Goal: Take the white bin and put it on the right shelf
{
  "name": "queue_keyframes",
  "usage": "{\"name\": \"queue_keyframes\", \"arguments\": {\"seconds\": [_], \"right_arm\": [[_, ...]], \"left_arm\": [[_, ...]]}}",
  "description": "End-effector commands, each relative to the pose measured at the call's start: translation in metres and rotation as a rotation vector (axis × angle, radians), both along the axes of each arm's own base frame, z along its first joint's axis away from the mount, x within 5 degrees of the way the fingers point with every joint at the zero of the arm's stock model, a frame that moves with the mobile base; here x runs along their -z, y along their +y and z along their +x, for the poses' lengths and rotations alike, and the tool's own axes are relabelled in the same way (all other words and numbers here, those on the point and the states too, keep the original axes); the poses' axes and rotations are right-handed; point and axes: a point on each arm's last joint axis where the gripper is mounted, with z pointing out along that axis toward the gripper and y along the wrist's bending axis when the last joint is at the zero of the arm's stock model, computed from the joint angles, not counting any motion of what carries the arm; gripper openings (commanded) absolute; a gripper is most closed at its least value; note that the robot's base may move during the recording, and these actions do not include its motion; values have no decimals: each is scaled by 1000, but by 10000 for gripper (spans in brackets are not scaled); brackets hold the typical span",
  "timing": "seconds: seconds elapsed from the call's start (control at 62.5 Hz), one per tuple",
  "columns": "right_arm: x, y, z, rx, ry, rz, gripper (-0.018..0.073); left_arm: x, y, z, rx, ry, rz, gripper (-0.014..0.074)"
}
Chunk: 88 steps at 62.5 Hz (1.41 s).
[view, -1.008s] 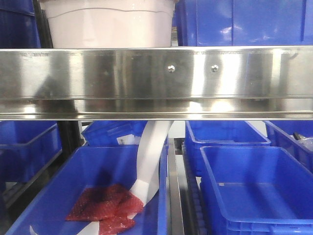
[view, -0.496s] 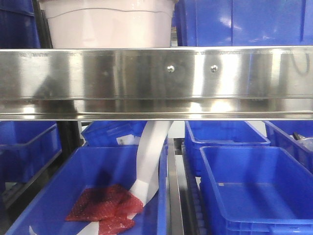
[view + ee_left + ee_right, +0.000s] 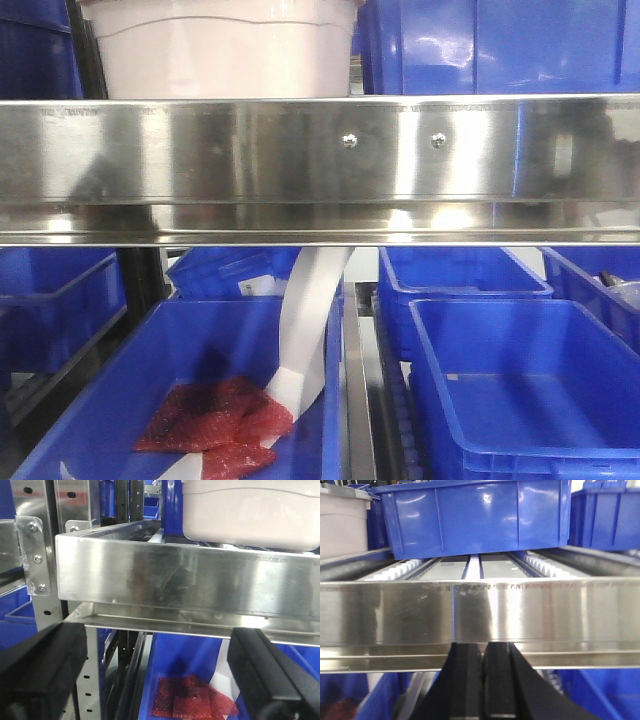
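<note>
The white bin [image 3: 225, 50] sits on the upper steel tier, at its left end, set back just behind the broad front rail [image 3: 320, 165]. In the left wrist view the bin [image 3: 252, 512] hangs over the rail's top edge toward the right, with bare roller track open to its left. Immediately to the bin's right stands a blue crate [image 3: 495, 45], only a narrow gap between them. The right wrist view shows that crate [image 3: 480, 517] set back on the rollers, with clear track between it and the rail.

Below the rail, a blue tray [image 3: 190, 390] holds red packets [image 3: 215, 425] and a white strip [image 3: 305, 330].

The left gripper [image 3: 160, 675] is spread wide, holding nothing. The right gripper [image 3: 482, 680] has its fingers pressed together, empty.

Since half a second ago, nothing on the shelves has moved; only reflections in the rail differ.
</note>
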Motion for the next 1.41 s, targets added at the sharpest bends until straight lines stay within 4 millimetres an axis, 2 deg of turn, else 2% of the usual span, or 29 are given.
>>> {"name": "queue_keyframes", "arguments": {"seconds": [0.0, 1.392], "right_arm": [[-10, -1, -2, 18, -102, -39, 69], [-9, -1, -2, 15, -98, -16, 69]], "left_arm": [[-1, 1, 0, -4, -78, -11, -117], [-1, 1, 0, -4, -78, -11, -117]]}}
